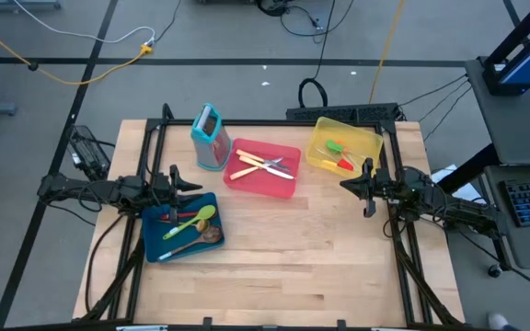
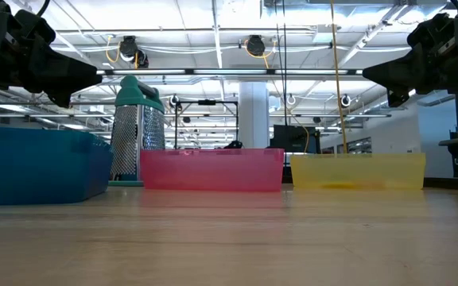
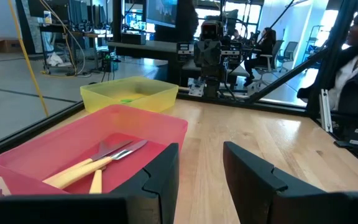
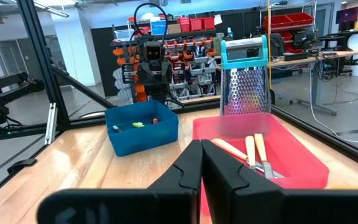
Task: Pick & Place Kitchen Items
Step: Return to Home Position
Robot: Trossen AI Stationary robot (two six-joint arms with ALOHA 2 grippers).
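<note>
Knives (image 1: 265, 165) in the red tray (image 1: 283, 186), spoons (image 1: 191, 222) in the blue tray (image 1: 153, 242) and short pieces (image 1: 339, 156) in the yellow tray (image 1: 367, 141) are judged light, stiff and slick, best pinched mid-handle; the left gripper (image 3: 201, 149) is held parted and empty, the right gripper (image 4: 201, 147) closed and empty.

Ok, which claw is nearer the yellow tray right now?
Right. The right claw hangs just off the front edge of the yellow tray; the left claw is across the table, past the red tray, by the blue tray.
</note>
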